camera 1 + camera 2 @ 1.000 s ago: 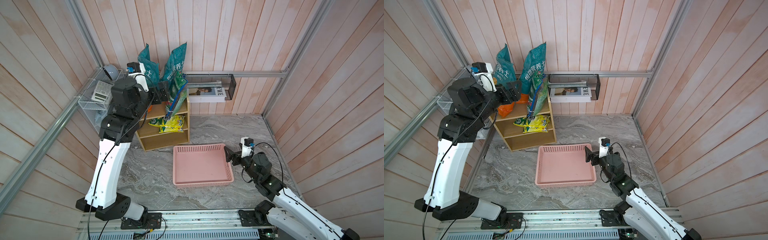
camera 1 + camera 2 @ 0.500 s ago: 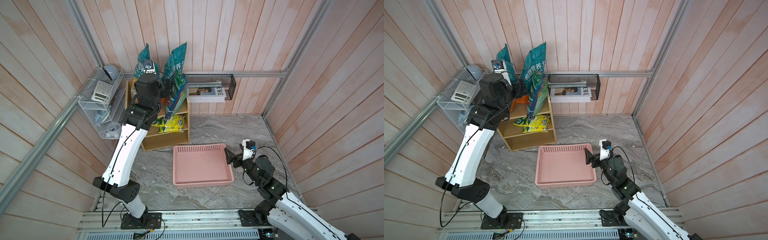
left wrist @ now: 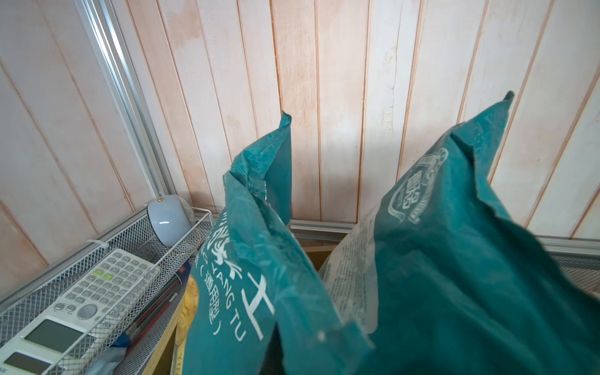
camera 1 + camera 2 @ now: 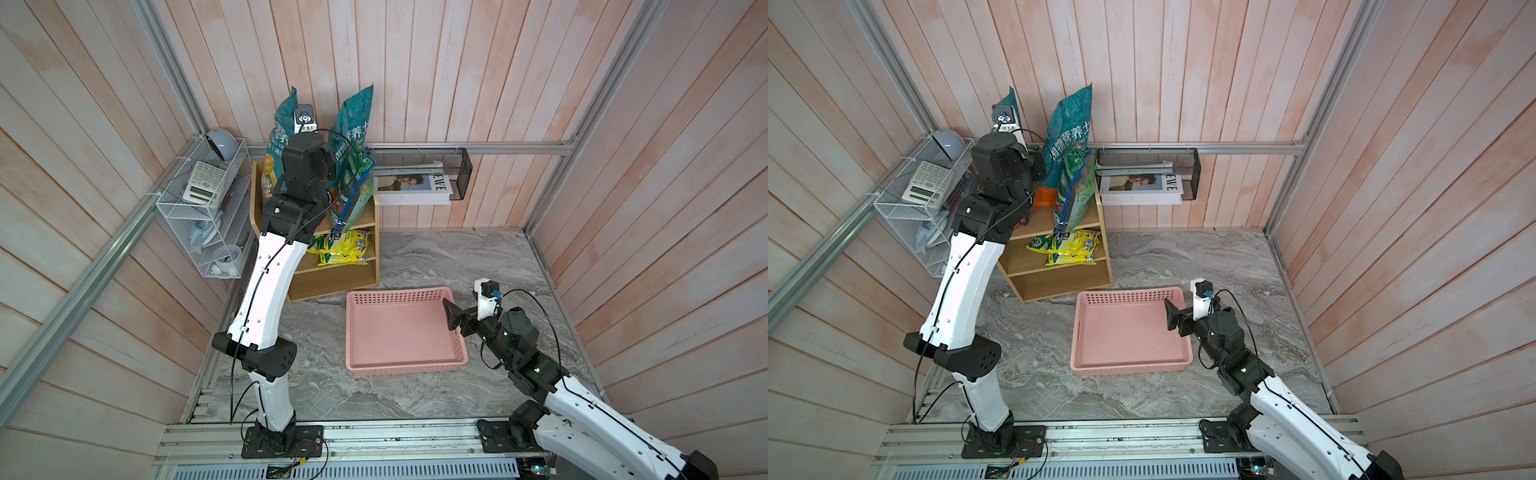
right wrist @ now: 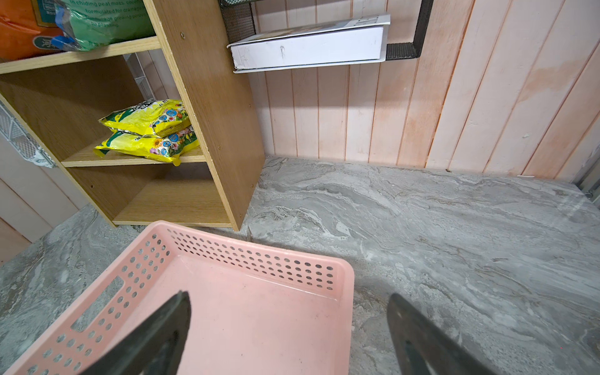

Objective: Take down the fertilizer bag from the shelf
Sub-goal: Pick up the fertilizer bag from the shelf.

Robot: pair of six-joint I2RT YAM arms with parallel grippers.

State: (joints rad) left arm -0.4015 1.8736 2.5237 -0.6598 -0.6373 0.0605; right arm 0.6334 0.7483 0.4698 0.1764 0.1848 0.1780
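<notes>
Two tall teal bags stand on top of the tan wooden shelf [image 4: 332, 282] against the back wall. The left one is the fertilizer bag [image 3: 246, 292] [image 4: 279, 137] and the other teal bag [image 3: 454, 259] [image 4: 353, 129] stands to its right. My left gripper [image 3: 282, 354] sits between them, shut on a side fold of the fertilizer bag, with its fingers almost wholly covered by the plastic. In a top view its black wrist [image 4: 1000, 162] hides most of that bag. My right gripper [image 5: 289, 324] [image 4: 451, 316] hangs open and empty over the pink basket's corner.
A pink perforated basket [image 4: 353, 332] lies on the grey marbled floor in front of the shelf. A green bag [image 4: 353, 199] and the orange lower parts of the teal bags fill the top tier, yellow packets [image 4: 343, 247] the middle. White wire rack [image 4: 199, 208] stands left, black mesh basket [image 4: 457, 174] right.
My left arm swung from the shelf's left side to its front, carried its wrist forward between the two teal bags, and its jaws closed. The right arm barely moved.
</notes>
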